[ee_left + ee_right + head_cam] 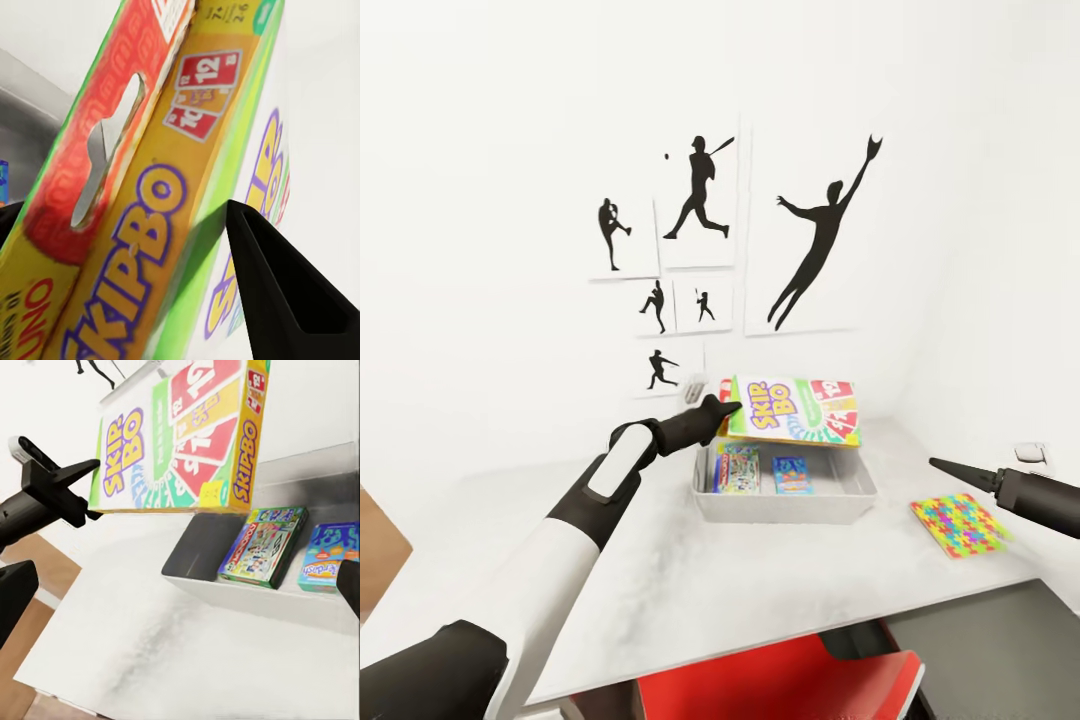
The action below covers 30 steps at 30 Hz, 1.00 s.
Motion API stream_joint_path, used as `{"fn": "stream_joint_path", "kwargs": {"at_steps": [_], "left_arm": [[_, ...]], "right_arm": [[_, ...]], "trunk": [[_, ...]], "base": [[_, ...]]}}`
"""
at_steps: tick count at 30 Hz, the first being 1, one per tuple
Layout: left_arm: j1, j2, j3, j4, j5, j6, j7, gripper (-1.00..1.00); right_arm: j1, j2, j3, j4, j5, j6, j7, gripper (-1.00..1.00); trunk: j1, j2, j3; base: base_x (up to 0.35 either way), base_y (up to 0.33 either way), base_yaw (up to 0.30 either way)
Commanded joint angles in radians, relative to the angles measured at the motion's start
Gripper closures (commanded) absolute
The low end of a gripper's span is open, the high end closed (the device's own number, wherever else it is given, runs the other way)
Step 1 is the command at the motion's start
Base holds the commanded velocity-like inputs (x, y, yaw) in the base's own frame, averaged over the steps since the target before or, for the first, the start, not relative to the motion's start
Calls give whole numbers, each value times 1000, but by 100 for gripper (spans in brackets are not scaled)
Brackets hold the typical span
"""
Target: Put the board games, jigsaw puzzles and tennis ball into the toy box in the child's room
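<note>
Desk [660,590] in the child's room: a jigsaw puzzle [958,523] lies just below the right end effector [935,463], whose grip state cannot be told. Beyond, the left end effector [728,408] clamps the SKIP-BO box [795,410] over the toy box [785,505], which holds the Monopoly game [738,468] and blue game [792,474].

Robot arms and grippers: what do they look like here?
The left arm has white shell panels over black joints, ending in a black left gripper with tapered pointed fingers. The right arm shows a dark grey cylinder and a slim black pointed right gripper. No cables or markings visible.
</note>
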Motion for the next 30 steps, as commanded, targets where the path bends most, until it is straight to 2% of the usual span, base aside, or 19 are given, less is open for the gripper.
{"fn": "stream_joint_path", "kwargs": {"at_steps": [1, 8, 13, 25, 30], "left_arm": [[-1, 0, 0, 0, 1, 3, -5, 100], [-2, -11, 0, 7, 1, -33, -1, 100], [-20, -19, 1, 46, 6, -45, 33, 100], [-40, -20, 13, 95, 16, -64, 76, 100], [-69, -20, 18, 140, 22, -67, 110, 100]], "right_arm": [[-1, 0, -1, 0, 4, 3, 5, -100], [0, 0, -2, -5, 5, 3, 6, -100], [19, 0, -2, -18, 5, 3, 6, -100], [26, 0, 1, -21, 2, 3, 5, -100], [26, -2, 1, -21, 2, 3, 5, -100]], "trunk": [[1, -2, -2], [1, -2, -2], [1, -2, -2], [1, -2, -12], [1, -2, -20]], "base": [[0, 0, -254], [0, 0, -145], [0, 0, -31], [0, 0, -5], [0, 0, 0]]}}
